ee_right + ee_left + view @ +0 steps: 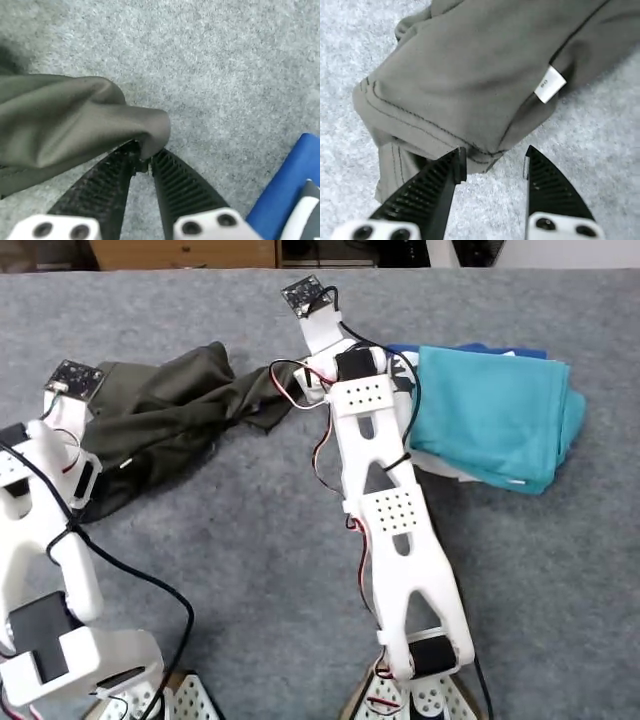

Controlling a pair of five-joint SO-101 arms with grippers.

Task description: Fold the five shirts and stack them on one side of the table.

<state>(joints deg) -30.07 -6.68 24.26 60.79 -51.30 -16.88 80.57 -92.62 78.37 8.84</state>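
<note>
Shirt [170, 420], dark olive, lies crumpled on bench [250, 570], upper left of high view, not yet folded. Folded stack [495, 415] sits upper right. Right fingers [165, 172] are closed on shirt's corner fold. Left fingers [542, 172] are open just over hem, gripping nothing. We judge the thin pinch may slip under a pull. Left may catch bunched layers and skew the fold. Dragged cloth could nudge stack.

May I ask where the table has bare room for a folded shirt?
Free: the table between left arm and right arm, nearside of the olive shirt; also nearside of the folded stack. Crowded: where the right gripper pinches the shirt beside the stack.
</note>
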